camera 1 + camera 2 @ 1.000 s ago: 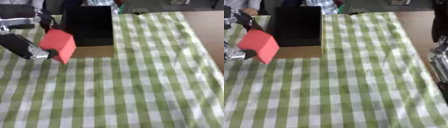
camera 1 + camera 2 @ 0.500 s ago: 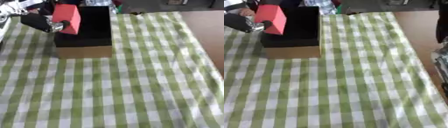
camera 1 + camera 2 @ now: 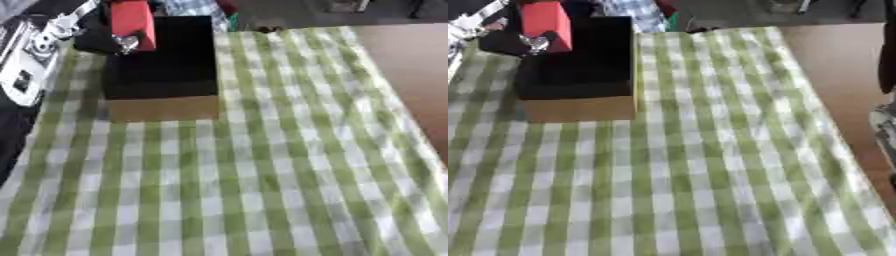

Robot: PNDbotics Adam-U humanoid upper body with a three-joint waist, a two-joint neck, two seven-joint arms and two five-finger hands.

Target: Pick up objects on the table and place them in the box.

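Red rigid block (image 3: pixel 544 19), likely light and stiff, pinched by curled left hand (image 3: pixel 511 41) at upper left, above dark-lined cardboard box (image 3: pixel 579 60); flat opposite faces judged best for holding.

A green-and-white checked cloth (image 3: pixel 262 165) covers the counter, whose bare brown top (image 3: pixel 411 65) shows at the right. The box (image 3: pixel 162 75) is black inside with a tan cardboard front. The block (image 3: pixel 131 20) is red; the left robot hand (image 3: pixel 101 40) black with silver.
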